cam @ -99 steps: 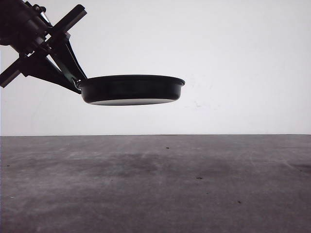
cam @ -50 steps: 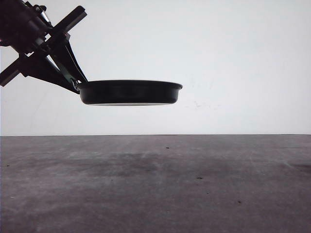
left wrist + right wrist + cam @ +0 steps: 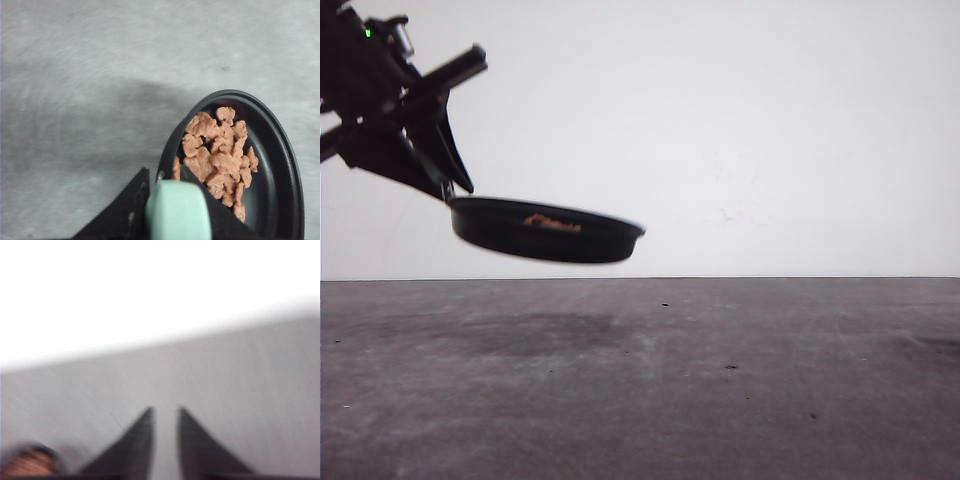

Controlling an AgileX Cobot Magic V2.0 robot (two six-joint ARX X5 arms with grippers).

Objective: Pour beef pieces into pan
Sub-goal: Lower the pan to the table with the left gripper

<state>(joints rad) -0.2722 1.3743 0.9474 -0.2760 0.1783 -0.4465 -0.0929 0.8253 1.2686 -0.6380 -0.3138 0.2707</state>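
Compared with half a second ago, the pan (image 3: pixel 548 229) is lower and further to the left in the front view, and it is no longer level: its free side now dips down toward the tabletop (image 3: pixel 720 390), so a little of the beef pieces (image 3: pixel 552 223) shows over the near rim. The left gripper (image 3: pixel 446 188) has come down with it and is clamped on the pan's pale green handle (image 3: pixel 177 211), one dark finger on each side of it in the left wrist view. There the beef pieces (image 3: pixel 216 153) lie in a heap inside the pan (image 3: pixel 270 165), on the side nearest the handle. The pan hangs in the air above the left part of the tabletop, not touching it, and its soft shadow (image 3: pixel 535 330) lies on the surface below. The right gripper (image 3: pixel 165 440) shows two dark fingers with only a narrow gap between them and nothing held. The picture is blurred, and a brownish blur sits in its corner. The tabletop is dark grey, dull and slightly speckled; behind it stands a plain white wall (image 3: pixel 770 120).
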